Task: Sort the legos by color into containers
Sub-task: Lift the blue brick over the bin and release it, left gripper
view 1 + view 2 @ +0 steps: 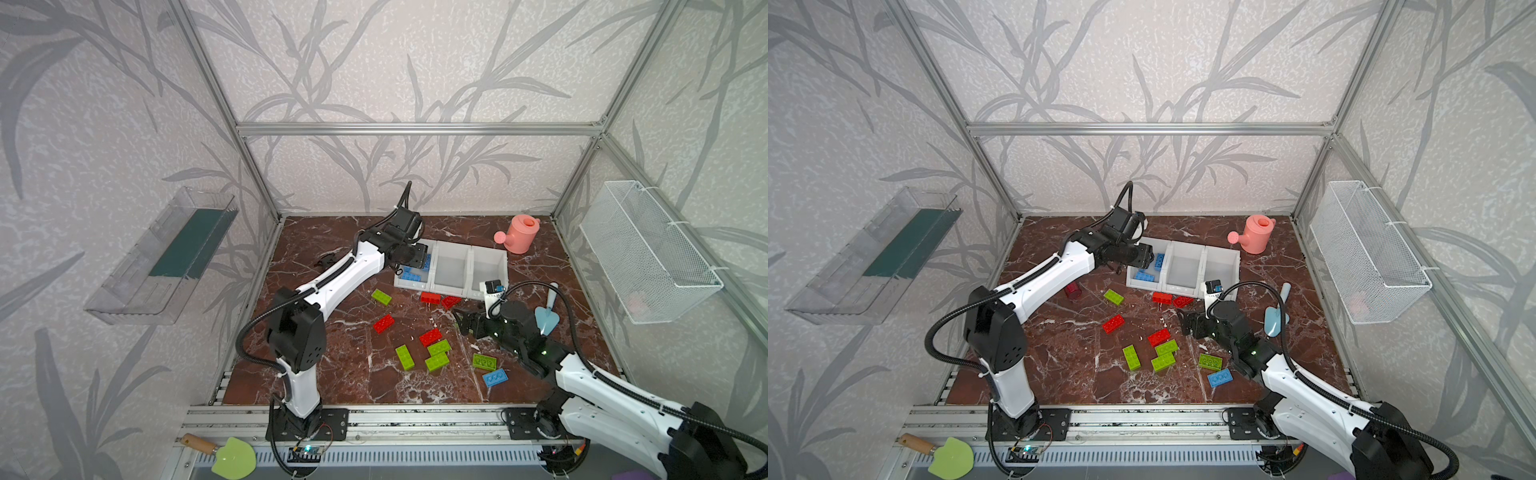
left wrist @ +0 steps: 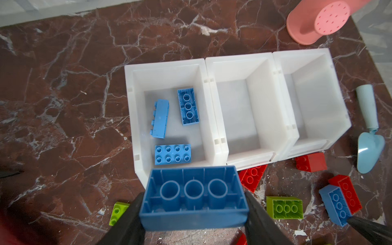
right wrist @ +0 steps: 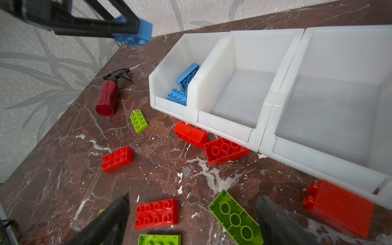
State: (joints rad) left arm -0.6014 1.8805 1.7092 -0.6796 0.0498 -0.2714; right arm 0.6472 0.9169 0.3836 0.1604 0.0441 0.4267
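Your left fingers [image 2: 127, 222] grip a blue studded plastic brick [image 2: 194, 197] over the nine-o'clock bin of three joined white plastic containers [image 2: 163, 63]; three blue bricks [image 2: 172, 153] lie inside. Right fingers [image 3: 110, 222] gape empty. Red bricks [image 1: 384, 323], lime-green bricks [image 1: 404, 356] and two blue bricks [image 1: 494, 378] await sorting.

A pink watering can [image 1: 521, 235] stands upright at the back right of the marble table [image 1: 353, 374]. A pale blue trowel [image 1: 546, 318] lies flat near the right edge. A red spray bottle [image 3: 108, 95] lies on its side on the left. A clear tray [image 1: 162, 257] hangs on the left wall and a wire basket [image 1: 648, 253] on the right. A green scoop [image 1: 232, 457] with a wooden handle lies in front of the table.
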